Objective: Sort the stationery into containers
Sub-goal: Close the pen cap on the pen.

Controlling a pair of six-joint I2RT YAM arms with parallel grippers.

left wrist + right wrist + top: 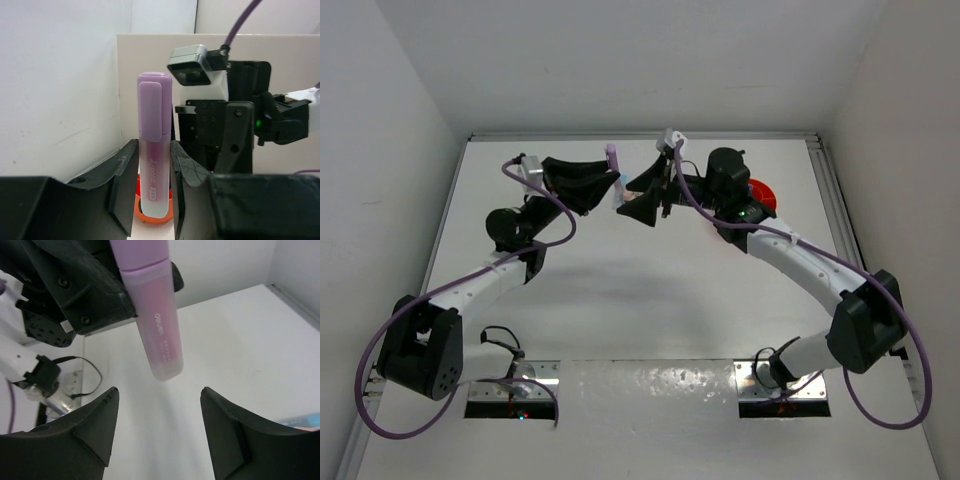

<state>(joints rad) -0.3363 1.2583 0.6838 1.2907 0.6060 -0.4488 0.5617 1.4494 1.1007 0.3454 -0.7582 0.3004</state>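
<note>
**Item:** lilac marker (155, 110). One piece, stubby, with a frosted plastic barrel and an opaque clipped cap.

**Location:** pinched between the fingers of the left end effector (153, 167) and held up off the counter (650, 300). The barrel sits in the grip and the capped end stands out past the fingertips. From the right wrist I see the barrel's plain end hanging above the gap between the right fingers, touching neither.

**Handling, as I judge it:** light, rigid and not fragile. The plastic is smooth, so it may pivot or slide in a loose pinch. I would take hold across the middle of the barrel, on its flatter faces. I would keep off the cap, which could pull free.

**Left end effector:** closed on the marker, jaws snug against both sides of the barrel.

**Right end effector** (159, 395): jaws spread wide and holding nothing, close under the marker.

**Orange tub** (765, 192): on the counter beyond the right end effector. The right arm hides most of it in the overhead view, so I cannot make out the compartments.

**Blue and pink pieces** (302, 421): lying on the counter off to the right end effector's right, cut off by the frame edge.
</note>
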